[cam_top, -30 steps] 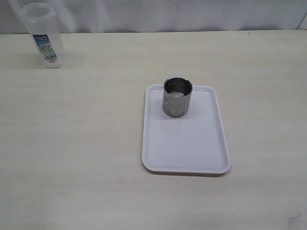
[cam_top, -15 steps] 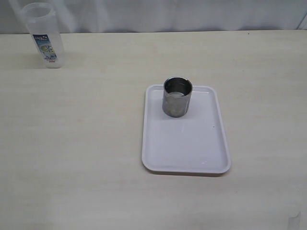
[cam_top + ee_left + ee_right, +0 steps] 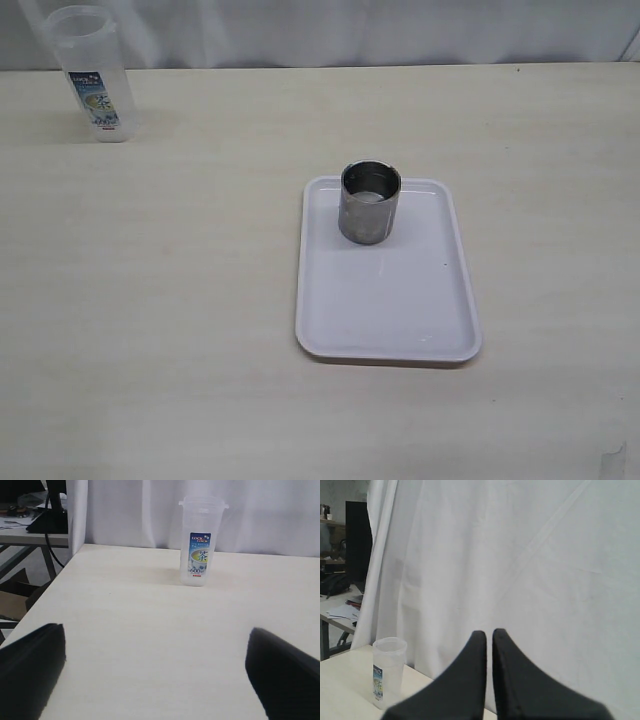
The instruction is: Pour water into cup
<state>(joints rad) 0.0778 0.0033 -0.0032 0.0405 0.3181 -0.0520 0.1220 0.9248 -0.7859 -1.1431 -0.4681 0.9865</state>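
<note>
Only the exterior view gives you the cup [image 3: 370,203]. It stands upright at the far end of a tray [image 3: 400,325], right of the tabletop's [image 3: 180,300] middle, and neither wrist view shows it. No arm appears in that exterior view.

Your left wrist view shows the left end effector [image 3: 155,672] with its two black fingers [image 3: 30,667] spread wide apart, nothing between them but bare tabletop. Beyond them stands the plastic container [image 3: 202,542], upright and well apart from the fingers. This view alone lets you read the blue-and-white label with its green character.

Your right wrist view shows the right end effector [image 3: 489,633] closed, its tapered black fingers pressed almost together on nothing. It faces the white curtain [image 3: 535,555], with the container low and off to one side.

In the exterior view the container sits in the far left corner, well apart from the tray.

The cup is a short, wide cylinder of brushed grey steel, without a handle and with a shiny inner wall. The tray is a glossy white rectangle with rounded corners and a low raised rim. The container is tall, clear and slightly tapered, with a wider lip. The tabletop is pale, matte and faintly wood-grained, and the curtain hangs in soft folds. You cannot make out the water in any view.
</note>
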